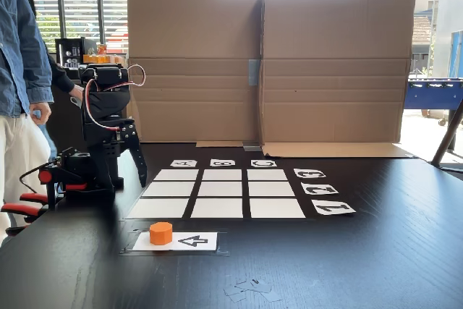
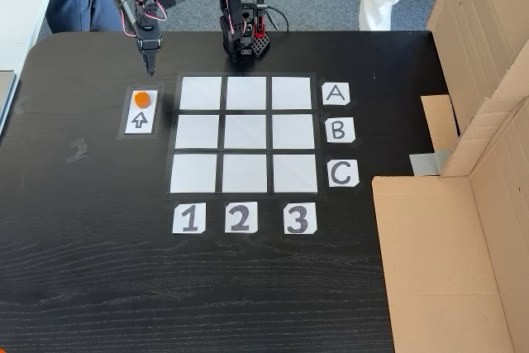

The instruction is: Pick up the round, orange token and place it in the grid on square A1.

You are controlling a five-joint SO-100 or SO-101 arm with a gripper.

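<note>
Seemingly shut and empty, the hand (image 2: 151,64) hangs just beyond the token (image 2: 143,98).

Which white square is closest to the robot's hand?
The top-left grid square, square A1, in row A above the 1. The hand hangs just beyond that corner; the other squares sit farther away.

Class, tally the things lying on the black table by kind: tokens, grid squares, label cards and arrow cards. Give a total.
Orange token: 1
White grid squares: 9
Letter labels: 3
Number labels: 3
Arrow card: 1
Total: 17
</note>
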